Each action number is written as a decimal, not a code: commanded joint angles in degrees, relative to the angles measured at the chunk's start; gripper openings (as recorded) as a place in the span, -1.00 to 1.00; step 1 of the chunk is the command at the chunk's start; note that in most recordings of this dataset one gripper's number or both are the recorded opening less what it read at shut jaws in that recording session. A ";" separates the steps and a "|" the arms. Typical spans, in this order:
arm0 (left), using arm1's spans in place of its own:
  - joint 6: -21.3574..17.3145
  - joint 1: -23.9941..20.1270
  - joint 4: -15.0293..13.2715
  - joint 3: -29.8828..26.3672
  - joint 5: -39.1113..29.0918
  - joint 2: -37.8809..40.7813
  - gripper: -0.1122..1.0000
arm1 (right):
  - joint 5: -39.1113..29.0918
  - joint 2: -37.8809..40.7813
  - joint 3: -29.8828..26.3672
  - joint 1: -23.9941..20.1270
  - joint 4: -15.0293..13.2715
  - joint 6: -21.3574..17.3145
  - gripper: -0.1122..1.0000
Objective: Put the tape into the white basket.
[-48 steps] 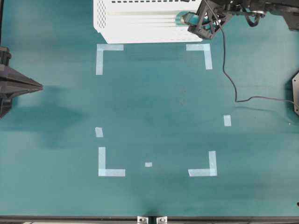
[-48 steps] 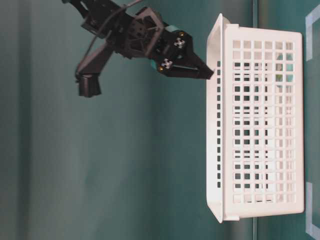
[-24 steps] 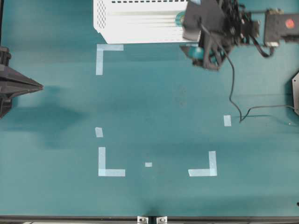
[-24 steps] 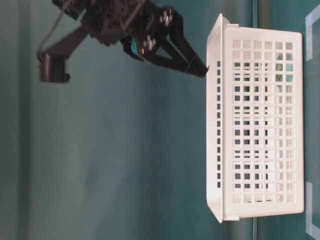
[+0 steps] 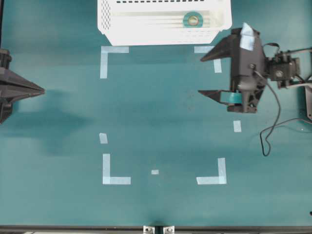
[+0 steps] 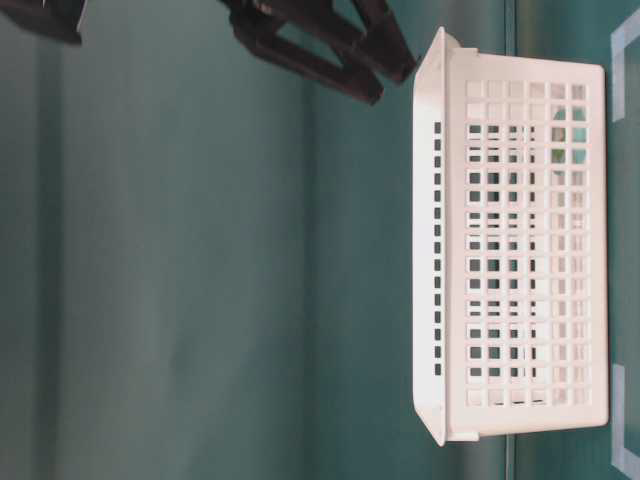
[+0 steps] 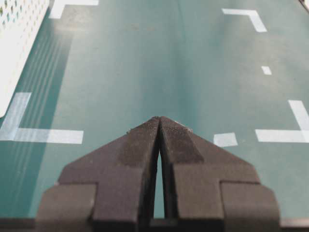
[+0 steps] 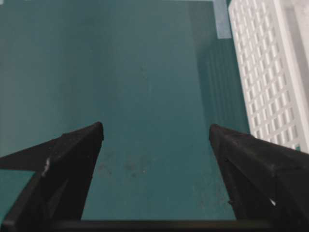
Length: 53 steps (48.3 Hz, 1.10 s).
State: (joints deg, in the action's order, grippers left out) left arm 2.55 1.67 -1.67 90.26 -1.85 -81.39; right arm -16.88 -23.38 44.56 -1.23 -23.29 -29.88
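The teal tape roll (image 5: 192,20) lies on the ribbed bottom of the white basket (image 5: 122,31), near its right end in the overhead view. The basket also shows in the table-level view (image 6: 520,260) and at the edge of the right wrist view (image 8: 270,72). My right gripper (image 5: 201,75) is open and empty, above the mat just right of and below the basket. Its fingertips (image 8: 96,130) stand wide apart. My left gripper (image 5: 43,90) is shut and empty at the far left edge, and its jaws meet in the left wrist view (image 7: 159,120).
Pale tape corner marks (image 5: 114,49) outline a rectangle on the teal mat, with small strips (image 5: 237,126) beside it. A black cable (image 5: 268,141) trails from the right arm. The table's front edge (image 5: 156,226) runs along the bottom.
My right gripper has pulled back from over the basket's right end toward the lower right, open. The tape roll stays in the basket. The left arm has not moved.
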 commanded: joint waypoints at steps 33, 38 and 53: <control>-0.09 0.09 0.09 -0.35 0.97 0.53 -0.99 | 4.31 -12.13 7.73 -1.58 0.09 -0.09 0.90; -0.09 0.09 0.00 -0.35 0.97 0.53 -0.99 | 4.39 -15.73 9.67 -1.58 0.09 -0.09 0.90; -0.09 0.09 0.09 -0.44 0.97 0.53 -0.99 | 4.48 -27.60 17.40 -1.49 0.09 -0.18 0.90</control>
State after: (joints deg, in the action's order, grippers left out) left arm 2.55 1.67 -1.67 90.53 -1.41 -81.39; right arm -13.01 -48.25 61.00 -2.64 -23.20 -29.97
